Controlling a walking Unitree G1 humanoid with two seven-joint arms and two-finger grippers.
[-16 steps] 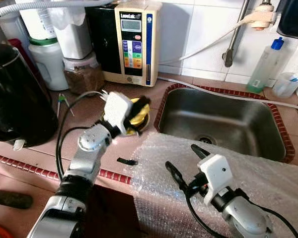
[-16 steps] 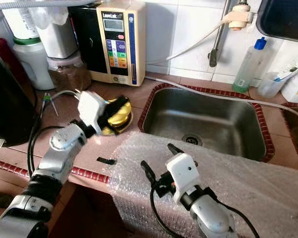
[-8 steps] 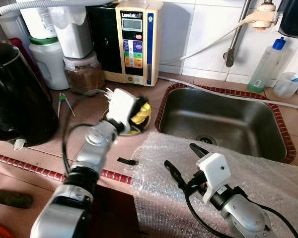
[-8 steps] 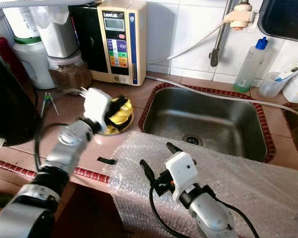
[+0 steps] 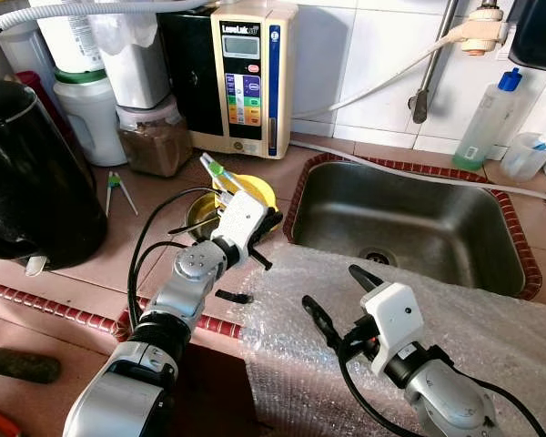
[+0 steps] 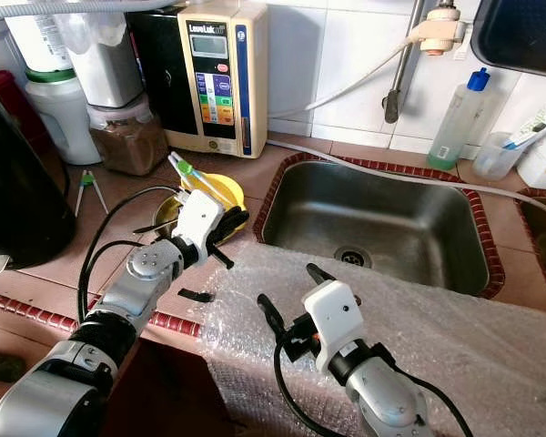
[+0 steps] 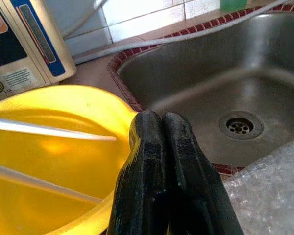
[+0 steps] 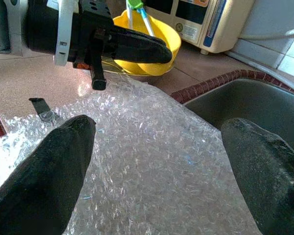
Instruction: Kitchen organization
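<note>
Beside the sink (image 5: 409, 228), from my head, I am seeing the yellow bowl (image 5: 251, 190) sitting on the counter just off its left rim — my left gripper (image 5: 269, 221) is hanging at the bowl's near edge. Through my left wrist, my fingers (image 7: 157, 176) are pressing together, clenched on nothing, against the bowl. Through my right wrist, my right gripper (image 8: 159, 166) is hovering spread wide over the bubble wrap (image 8: 152, 171) in front of the sink.
</note>
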